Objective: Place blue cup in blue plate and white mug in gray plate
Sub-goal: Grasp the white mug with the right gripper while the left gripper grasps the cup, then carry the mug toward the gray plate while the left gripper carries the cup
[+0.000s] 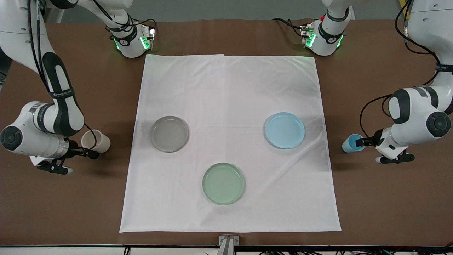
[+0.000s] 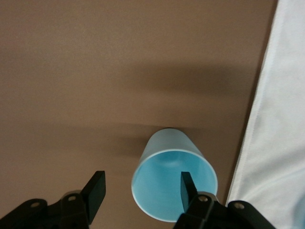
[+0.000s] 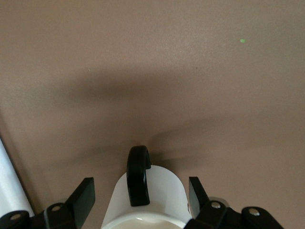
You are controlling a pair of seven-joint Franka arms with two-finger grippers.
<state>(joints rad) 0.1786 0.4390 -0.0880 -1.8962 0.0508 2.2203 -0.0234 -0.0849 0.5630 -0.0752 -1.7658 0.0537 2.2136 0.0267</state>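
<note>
Cups both unplaced: my left tool (image 2: 142, 191) gapes, one finger above the blue cup (image 2: 174, 183); right tool (image 3: 142, 193) open around the white mug (image 3: 145, 198). Blue plate (image 1: 285, 130), gray plate (image 1: 168, 134) on the worktop cloth, empty.

— We see even, bright overhead light; the cloth (image 1: 230, 141) glares pale, nearly washed out at its middle.
— Agreed. We note soft shadows beside both arms on the table (image 1: 53, 212), and broad blurred ones in both wrist views. Green LED glow tints the cloth's top edge.
</note>
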